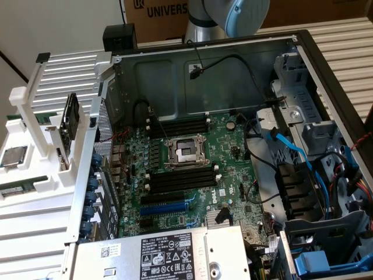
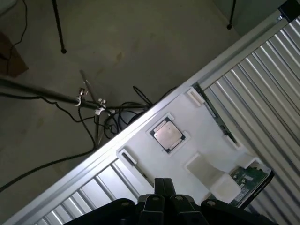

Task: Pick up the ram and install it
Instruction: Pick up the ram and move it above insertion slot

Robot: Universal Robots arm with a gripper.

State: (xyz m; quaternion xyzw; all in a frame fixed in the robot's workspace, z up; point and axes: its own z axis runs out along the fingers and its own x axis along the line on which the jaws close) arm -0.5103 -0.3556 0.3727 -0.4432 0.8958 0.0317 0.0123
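Observation:
The ram (image 2: 214, 115) is a long thin green stick standing on edge in a white holder (image 2: 197, 140), beside a square silver processor chip (image 2: 168, 134). In the exterior view the ram (image 1: 23, 188) is a green strip on the white holder (image 1: 35, 146) at that view's left, outside the computer case. My gripper (image 2: 163, 186) hangs well above the holder, black fingertips pressed together, shut on nothing. On the motherboard (image 1: 233, 175), long black memory slots (image 1: 180, 178) lie on both sides of the processor socket (image 1: 185, 153).
The case walls (image 1: 93, 175) rise between the holder and the motherboard. A small green board (image 2: 247, 180) stands at the holder's far end. Blue and black cables (image 1: 291, 151) and drive bays crowd the exterior view's right. The power supply (image 1: 169, 256) sits at the front. The arm's joint (image 1: 233, 14) is behind the case.

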